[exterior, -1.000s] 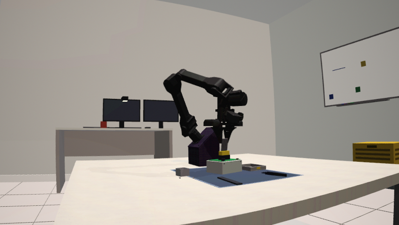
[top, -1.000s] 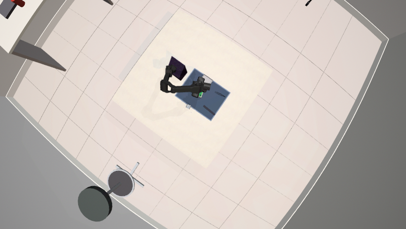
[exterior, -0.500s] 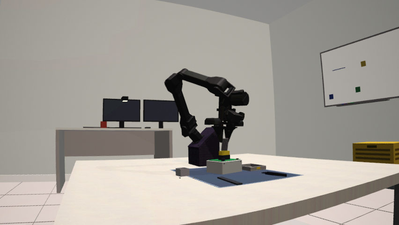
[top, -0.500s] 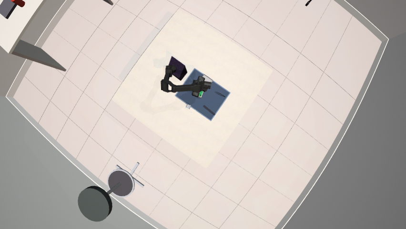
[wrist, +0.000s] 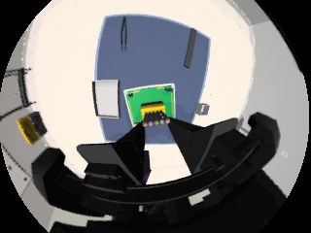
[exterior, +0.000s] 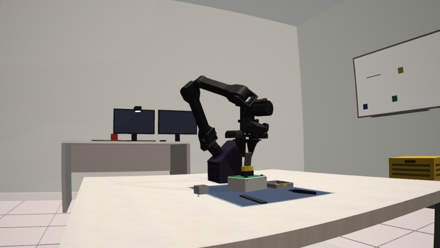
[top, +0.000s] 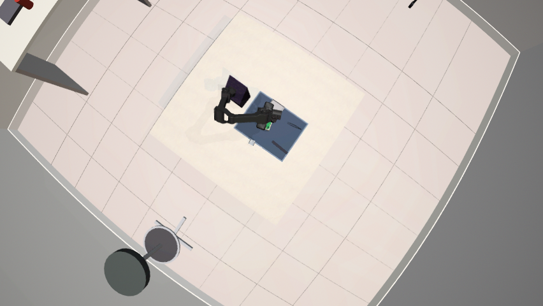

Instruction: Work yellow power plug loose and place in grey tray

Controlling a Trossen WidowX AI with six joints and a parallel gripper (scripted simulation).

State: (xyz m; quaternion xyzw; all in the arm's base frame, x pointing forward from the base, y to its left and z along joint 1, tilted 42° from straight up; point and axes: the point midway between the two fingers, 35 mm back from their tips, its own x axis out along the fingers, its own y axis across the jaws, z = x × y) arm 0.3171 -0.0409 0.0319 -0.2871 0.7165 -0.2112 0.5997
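The yellow power plug [exterior: 247, 168] [wrist: 153, 108] stands in the black socket [exterior: 247, 173] on the green circuit board [top: 268, 125] [exterior: 233, 176] [wrist: 162, 95]. Several dark strands with pinkish tips rise from it in the wrist view. My gripper [exterior: 248, 159] [wrist: 155, 122] points down over the board and is shut on the plug. The fingers partly hide the plug, and how deep it sits in the socket cannot be told. The grey tray [top: 278, 104] [exterior: 273, 185] [wrist: 107, 99] is beside the board, on the left in the wrist view, with no plug in it.
The board tops a light box [exterior: 255, 184] on the blue mat [top: 292, 136] [exterior: 224, 197] [wrist: 141, 53]. Tweezers [exterior: 303, 191] [wrist: 124, 34] and a dark bar [exterior: 253, 199] [wrist: 190, 49] lie on the mat. A small grey block [top: 252, 142] [exterior: 201, 189] [wrist: 203, 109] is at the mat's edge.
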